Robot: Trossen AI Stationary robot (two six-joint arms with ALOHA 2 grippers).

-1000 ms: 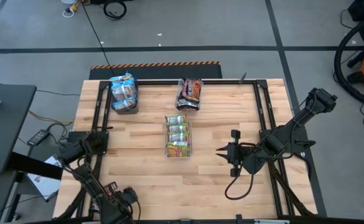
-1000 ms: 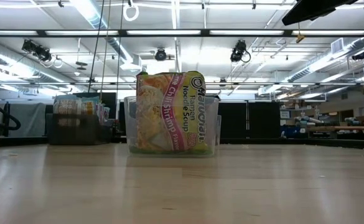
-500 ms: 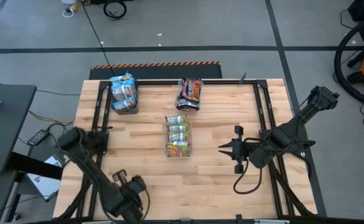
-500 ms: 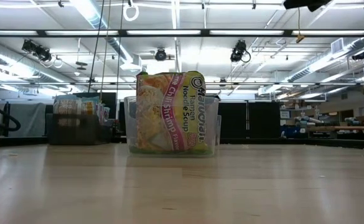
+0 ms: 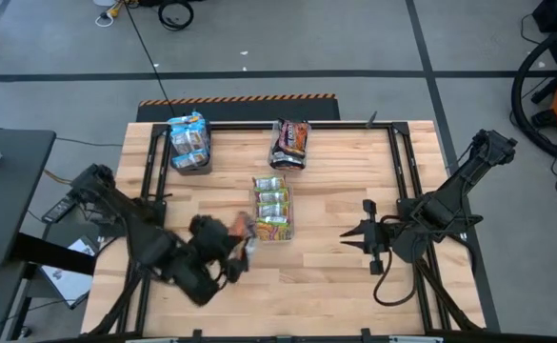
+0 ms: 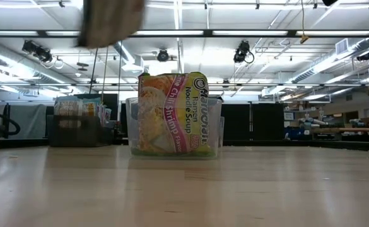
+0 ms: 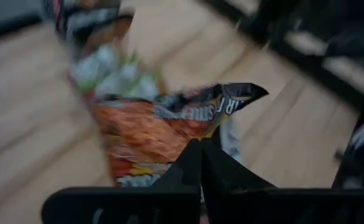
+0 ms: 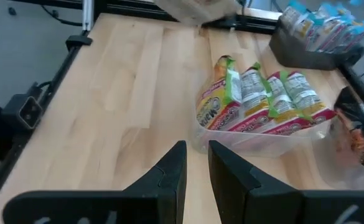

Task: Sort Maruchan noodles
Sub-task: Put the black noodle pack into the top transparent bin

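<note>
- My left claw (image 7: 200,163) is pinched shut on the edge of a brown-orange packet (image 7: 154,134); my left wrist view shows white letters on its dark top flap, too cut off to read.
- From above, that claw (image 5: 245,238) hangs over the worktop (image 5: 335,191) just beside the middle bin (image 5: 272,232), with the packet blurred at its tip.
- The low view alone gives readable print: the front packet (image 6: 173,113) in the middle bin reads "Maruchan Ramen Noodle Soup" and "Chili Shrimp Flavor".
- That same low view catches my carried packet only as a blurred shape (image 6: 111,22) high up.
- The high view shows the sorting: yellow-green packets (image 5: 271,208) in the middle bin, blue packets (image 5: 188,141) in a far left bin, dark packets (image 5: 290,143) in a far bin beside them.
- My right claw (image 8: 196,163) waits over bare worktop on the right, fingers a narrow gap apart, holding nothing.
- My right wrist view shows the yellow-green packets (image 8: 262,99) standing on edge in their clear bin (image 8: 262,138); their labels are too small to read.
</note>
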